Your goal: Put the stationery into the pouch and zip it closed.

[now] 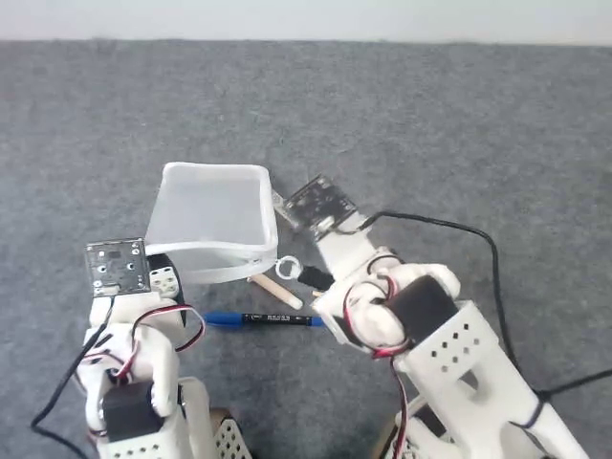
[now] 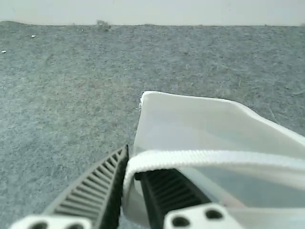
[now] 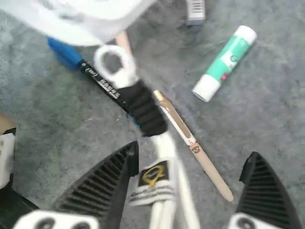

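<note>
Left hand (image 2: 131, 167) clamps pouch (image 1: 210, 215) rim, mouth open on desk. Right hand (image 3: 193, 155) spread wide above tan pen (image 3: 209, 168) beside pouch. Risk: strap (image 3: 164, 188) between the jaws gets grabbed instead of the pen.

Even, diffuse light brightens the grey table (image 1: 459, 115), leaving only faint, soft shadows beside the pouch (image 1: 215, 215).

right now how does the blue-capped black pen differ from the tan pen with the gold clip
The blue-capped black pen has white print; the tan pen has a gold clip. The black one runs under the black zip tab of the white pouch; the tan one lies beside it. Both lie flat on grey carpet, outside the pouch.
</note>
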You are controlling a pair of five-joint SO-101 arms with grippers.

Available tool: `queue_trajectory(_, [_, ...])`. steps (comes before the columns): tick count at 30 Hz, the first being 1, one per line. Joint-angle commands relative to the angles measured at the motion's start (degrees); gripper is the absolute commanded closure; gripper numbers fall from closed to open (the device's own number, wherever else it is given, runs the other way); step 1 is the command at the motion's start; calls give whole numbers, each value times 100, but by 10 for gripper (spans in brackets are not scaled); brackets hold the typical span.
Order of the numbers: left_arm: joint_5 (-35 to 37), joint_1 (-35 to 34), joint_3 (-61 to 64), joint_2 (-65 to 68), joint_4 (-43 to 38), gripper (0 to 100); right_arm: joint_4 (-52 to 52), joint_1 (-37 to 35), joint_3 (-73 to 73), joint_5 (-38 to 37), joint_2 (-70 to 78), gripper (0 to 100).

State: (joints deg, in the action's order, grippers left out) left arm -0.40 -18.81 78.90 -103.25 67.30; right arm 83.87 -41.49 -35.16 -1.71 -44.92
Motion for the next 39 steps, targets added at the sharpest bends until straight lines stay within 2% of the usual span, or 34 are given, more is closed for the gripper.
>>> queue_trajectory(1, [97, -35, -163, -105, -185, 989, -101, -163, 299, 53, -180, 674])
queue_trajectory(5, [79, -35, -163, -105, -185, 989, -84, -163, 325, 44, 259, 655])
queue_trajectory(9, [79, -35, -163, -105, -185, 989, 48, -136, 519, 44, 787, 564])
queue_trajectory(13, [79, -35, -163, -105, -185, 989, 347, -145, 809, 97, 1033, 555])
queue_trajectory(20, [79, -35, -154, -105, -185, 989, 1420, -127, 1459, 598, 620, 554])
queue_trajectory(27, [79, -35, -154, -105, -185, 989, 1552, -136, 1477, 624, -391, 554])
queue_trajectory(33, [97, -35, -163, -105, -185, 989, 1015, -101, 1240, 633, -567, 556])
queue_trajectory(36, [105, -44, -163, -105, -185, 989, 400, 224, 941, 633, -567, 558])
queue_trajectory(39, [105, -44, -163, -105, -185, 989, -435, 593, 563, 624, -567, 608])
